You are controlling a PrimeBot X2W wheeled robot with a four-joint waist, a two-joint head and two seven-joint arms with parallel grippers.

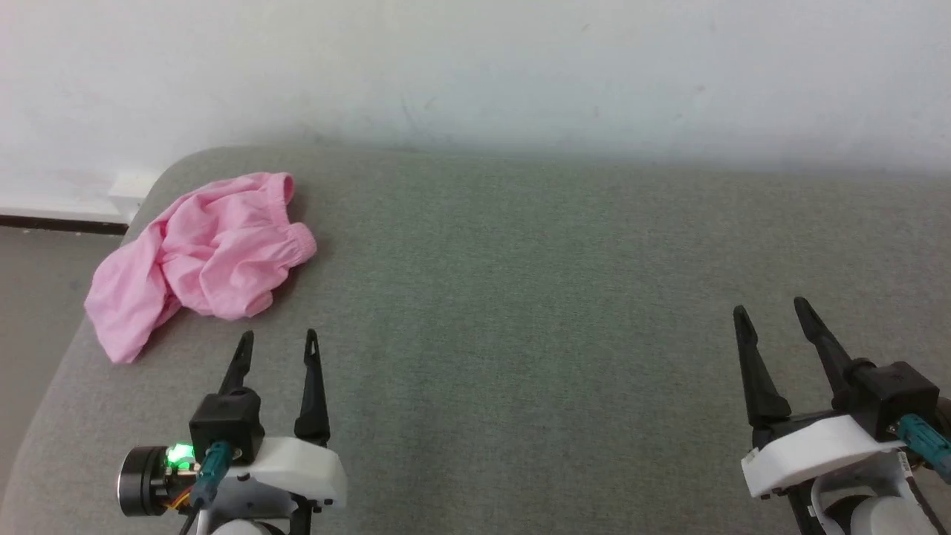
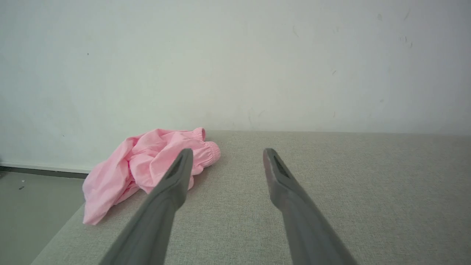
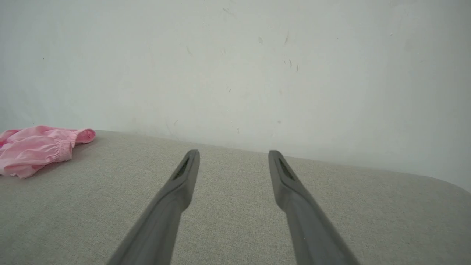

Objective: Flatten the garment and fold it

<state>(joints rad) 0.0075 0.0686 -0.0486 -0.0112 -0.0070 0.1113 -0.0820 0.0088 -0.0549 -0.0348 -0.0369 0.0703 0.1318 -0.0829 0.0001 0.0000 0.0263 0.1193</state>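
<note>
The light-pink garment point(image 1: 197, 260) lies crumpled in a heap at the far left corner of the grey padded surface point(image 1: 520, 297), one edge draped over the left side. Its gathered elastic hems face right. My left gripper point(image 1: 278, 339) hovers open just in front of it, nothing between the fingers. In the left wrist view the garment point(image 2: 147, 169) sits ahead and left of the left gripper point(image 2: 227, 151), partly behind one finger. My right gripper point(image 1: 769, 306) is open far to the right, empty. From the right wrist view the garment point(image 3: 36, 149) shows at the left edge, far from the right gripper point(image 3: 233, 152).
A pale wall point(image 1: 475, 67) runs along the back of the surface. The floor point(image 1: 37, 297) drops away past the rounded left edge, with a dark skirting strip point(image 1: 59, 221). The grey surface stretches wide between and beyond both grippers.
</note>
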